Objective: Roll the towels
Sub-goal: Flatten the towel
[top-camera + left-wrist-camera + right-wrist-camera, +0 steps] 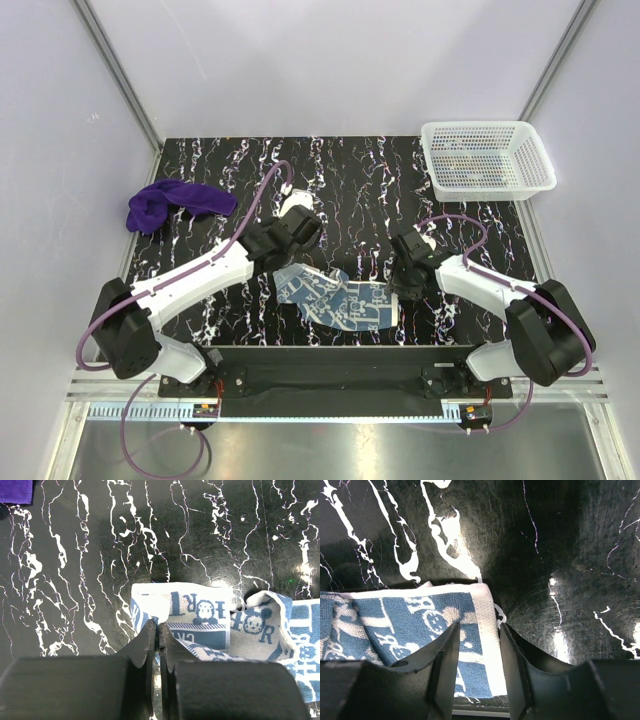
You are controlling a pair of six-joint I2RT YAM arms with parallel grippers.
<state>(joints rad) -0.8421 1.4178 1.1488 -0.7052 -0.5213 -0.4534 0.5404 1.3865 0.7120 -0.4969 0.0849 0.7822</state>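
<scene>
Soft patterned towel (pixel 345 300), limp, light: your left claw (pixel 157 626) pinches corner; right claw (pixel 479 627) parted astride hem. Grip edges.

Spread towel (pixel 340 300) lies near the worktop's (pixel 350 190) front edge, btwn my arms: L jaws at its left end, R jaws astride its right end. Heaped towel (pixel 175 203) sits back-left, well apart. Basket (pixel 490 186) is at back-right corner.
</scene>
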